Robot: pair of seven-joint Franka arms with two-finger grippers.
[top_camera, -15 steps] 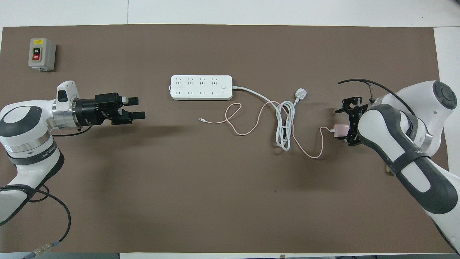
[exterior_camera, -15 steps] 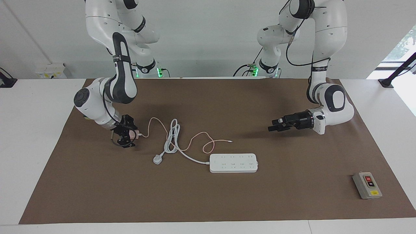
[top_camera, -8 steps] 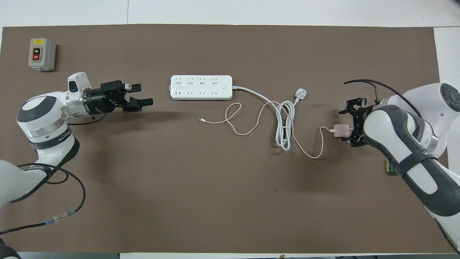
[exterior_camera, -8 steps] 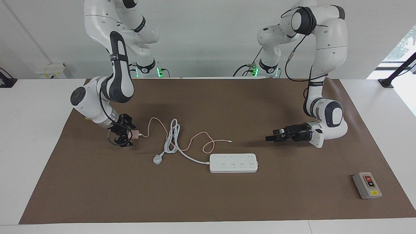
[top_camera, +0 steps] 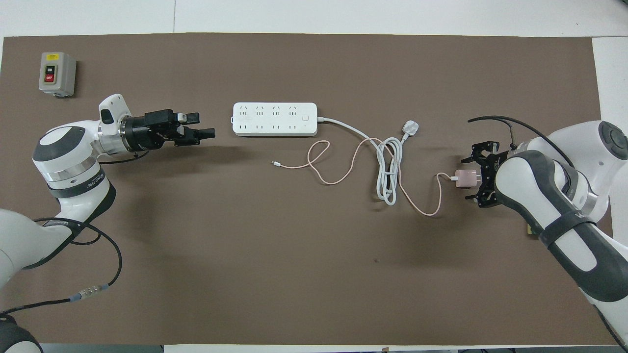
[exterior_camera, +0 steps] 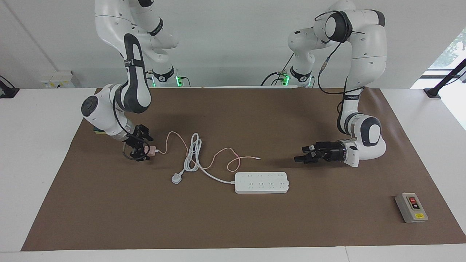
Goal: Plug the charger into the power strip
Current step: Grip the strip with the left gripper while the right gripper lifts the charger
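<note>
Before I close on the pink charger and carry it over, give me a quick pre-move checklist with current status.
1. Right gripper open, fingers either side of the charger: ok.
2. Charger in a firm grip: not ok, the jaws are not yet closed on it.
3. Charger prong direction: cannot tell.
4. Pink cable free to follow: not ok, it crosses the coiled white cord and may drag it.
5. Power strip flat, sockets up, none occupied: ok.
6. Left gripper open, raised beside the strip's end toward the left arm, not touching it: ok.
</note>
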